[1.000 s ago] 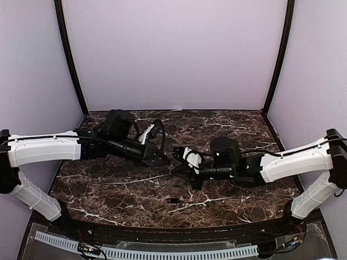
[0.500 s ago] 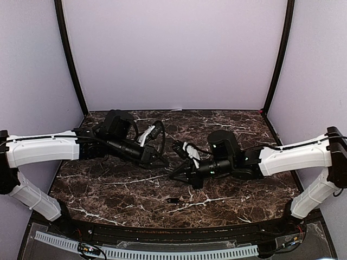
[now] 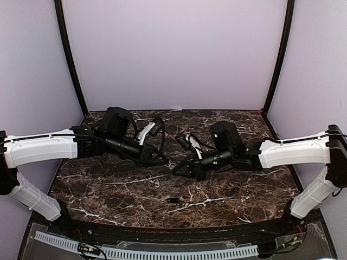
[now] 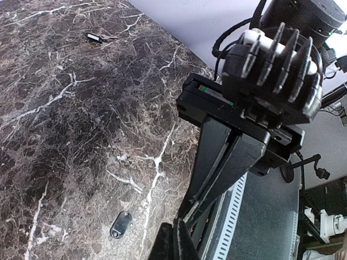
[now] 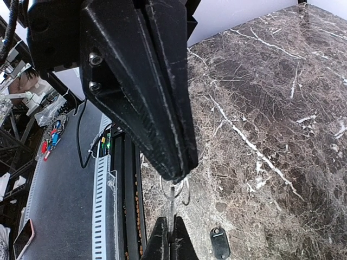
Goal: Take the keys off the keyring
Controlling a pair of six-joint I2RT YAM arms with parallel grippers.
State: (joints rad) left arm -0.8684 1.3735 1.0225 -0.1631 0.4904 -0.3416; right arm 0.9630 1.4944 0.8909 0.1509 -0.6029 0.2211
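Keyring (image 5: 174,192) in closed L gripper (image 5: 177,171), key in R gripper (image 5: 169,232)

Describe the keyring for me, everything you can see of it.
The keyring shows clearly only in the right wrist view. It is a small loop of thin silvery wire, metal by its look, held off the marble table. The left end effector is shut on its upper part, and the right end effector pinches a key hanging from it, seen edge-on, below. What else hangs on it, if anything, is too small to tell.
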